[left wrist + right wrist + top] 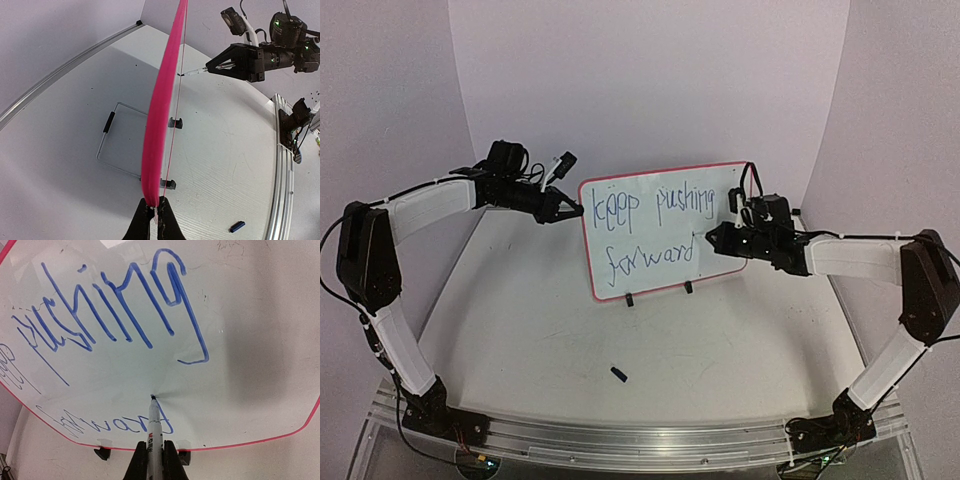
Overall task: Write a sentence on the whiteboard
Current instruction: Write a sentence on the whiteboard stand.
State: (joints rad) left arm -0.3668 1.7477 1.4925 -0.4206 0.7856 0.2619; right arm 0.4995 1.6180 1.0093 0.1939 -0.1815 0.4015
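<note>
The whiteboard [710, 178] stands upright at the table's middle on two black clip feet [630, 299]. The sentence [655, 208] in blue reads "keep pushing" over "forward". My left gripper [575, 210] is shut on the board's left edge. In the left wrist view its fingertips pinch the pink rim [160, 125] edge-on. My right gripper [155, 460] is shut on a white marker [155, 430]. The marker's tip [153, 397] touches the board at the top of the last letter of "forward" [150, 422].
A small dark blue marker cap [618, 374] lies on the table in front of the board. A bent wire stand [117, 135] lies flat behind the board. An aluminium rail [640, 440] runs along the near edge by the arm bases. White walls enclose the table.
</note>
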